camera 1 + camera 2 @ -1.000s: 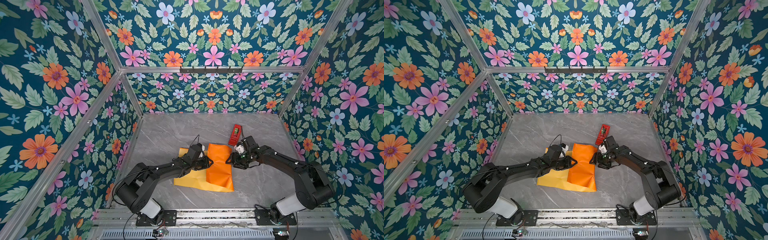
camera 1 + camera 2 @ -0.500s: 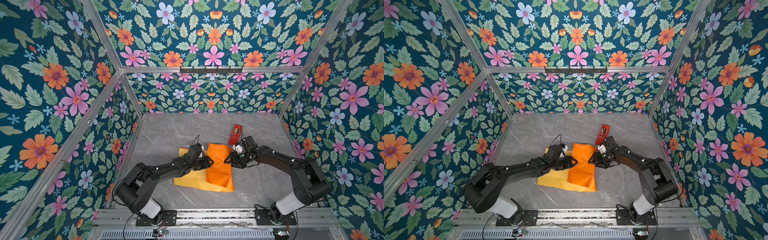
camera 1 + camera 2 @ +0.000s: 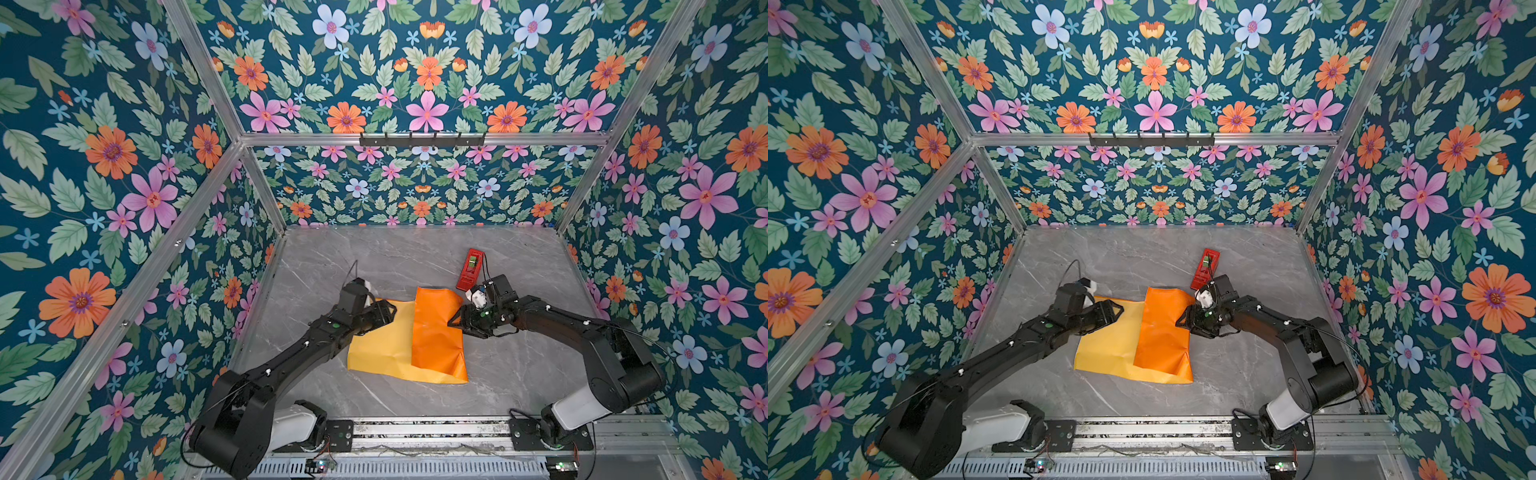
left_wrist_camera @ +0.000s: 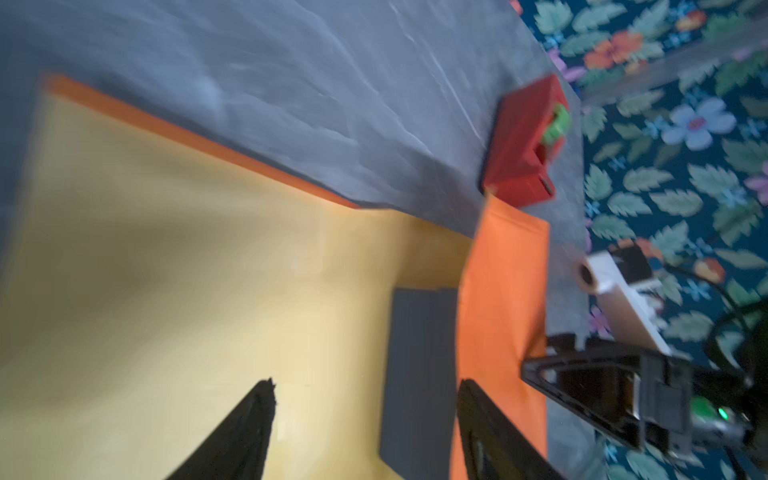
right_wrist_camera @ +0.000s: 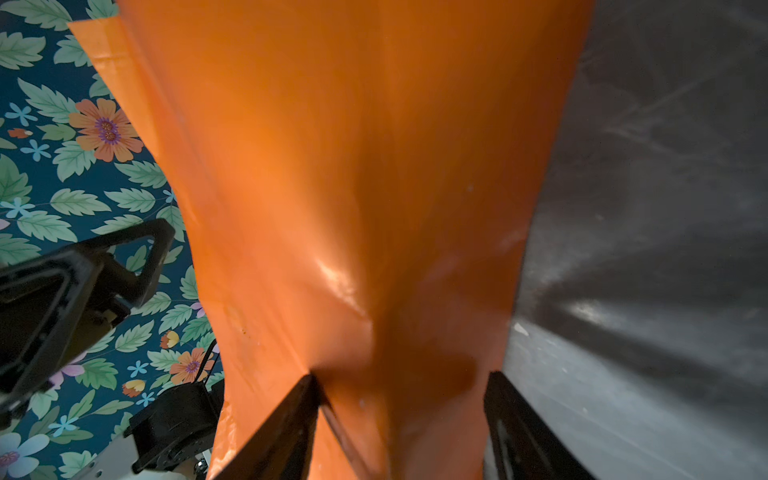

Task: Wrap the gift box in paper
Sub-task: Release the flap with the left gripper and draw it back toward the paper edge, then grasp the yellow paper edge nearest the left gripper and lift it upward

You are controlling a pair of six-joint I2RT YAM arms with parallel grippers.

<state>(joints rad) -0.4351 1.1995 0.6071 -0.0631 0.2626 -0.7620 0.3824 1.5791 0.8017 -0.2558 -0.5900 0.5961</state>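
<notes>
paper (image 3: 384, 347): 1 sheet on the table (image 3: 374, 257), yellow face up at left, orange flap (image 3: 436, 332) folded over at right.
left gripper (image 3: 388, 309): jaws wide, empty, over the yellow face.
right gripper (image 3: 455, 322): at the flap's right edge, orange paper between spread jaws; I can't tell if it grips.
box (image 4: 419, 365): 1, on the yellow face, under the flap.
dispenser (image 3: 470, 269): 1, red, just beyond the flap.

left arm (image 3: 291, 357), right arm (image 3: 582, 328): matte black links | by the rail (image 3: 428, 430): white base housings | left end effector (image 4: 365, 384): black tapering fingers
</notes>
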